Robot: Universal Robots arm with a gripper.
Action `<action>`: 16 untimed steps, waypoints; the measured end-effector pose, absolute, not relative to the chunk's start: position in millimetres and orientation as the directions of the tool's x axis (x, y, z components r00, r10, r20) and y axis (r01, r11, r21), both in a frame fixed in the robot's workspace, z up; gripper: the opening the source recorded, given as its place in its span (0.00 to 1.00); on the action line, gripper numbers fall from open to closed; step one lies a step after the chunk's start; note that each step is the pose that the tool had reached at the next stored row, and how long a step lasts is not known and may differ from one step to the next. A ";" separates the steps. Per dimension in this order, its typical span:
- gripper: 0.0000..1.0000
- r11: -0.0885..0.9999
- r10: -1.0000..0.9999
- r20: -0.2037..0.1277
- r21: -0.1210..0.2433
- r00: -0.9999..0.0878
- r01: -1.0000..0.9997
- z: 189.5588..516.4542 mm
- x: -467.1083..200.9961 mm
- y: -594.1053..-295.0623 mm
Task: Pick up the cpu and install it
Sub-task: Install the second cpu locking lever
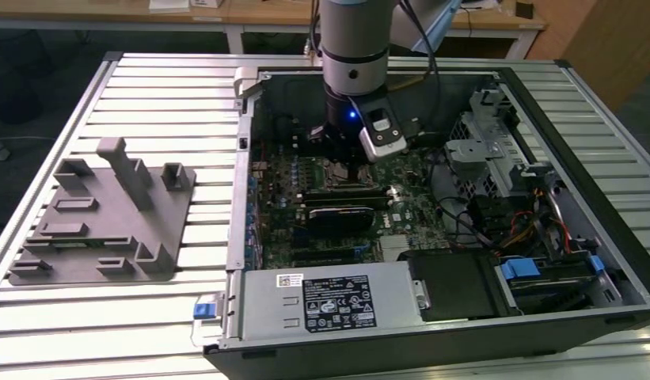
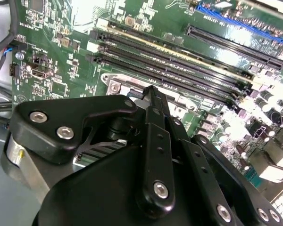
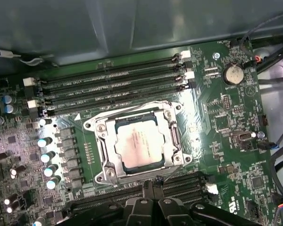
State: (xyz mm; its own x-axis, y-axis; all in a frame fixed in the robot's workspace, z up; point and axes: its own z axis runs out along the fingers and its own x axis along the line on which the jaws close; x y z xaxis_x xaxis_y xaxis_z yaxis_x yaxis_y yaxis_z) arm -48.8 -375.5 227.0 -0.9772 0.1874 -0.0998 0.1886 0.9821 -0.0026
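1. The cpu lies flat inside the metal socket frame on the motherboard, its silvery plate facing up, bordered by memory slots on two sides.
2. In the first wrist view the gripper sits just beside the socket's edge, off the chip rather than over it.
3. Its fingers meet at a narrow tip with nothing between them.
4. In the exterior view the arm reaches straight down into the open computer case.
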 end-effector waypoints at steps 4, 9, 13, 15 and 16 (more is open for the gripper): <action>0.11 0.982 0.187 -0.100 -0.003 -0.977 0.189 227.0 -48.8 -379.8; 0.11 0.983 0.182 -0.099 0.002 -0.978 0.183 226.4 -50.3 -384.5; 0.11 0.985 0.173 -0.099 0.003 -0.980 0.174 226.3 -50.4 -384.5; 0.11 0.985 0.173 -0.097 0.003 -0.980 0.173 226.0 -50.3 -384.6; 0.11 0.985 0.172 -0.088 0.001 -0.981 0.172 225.7 -50.3 -384.6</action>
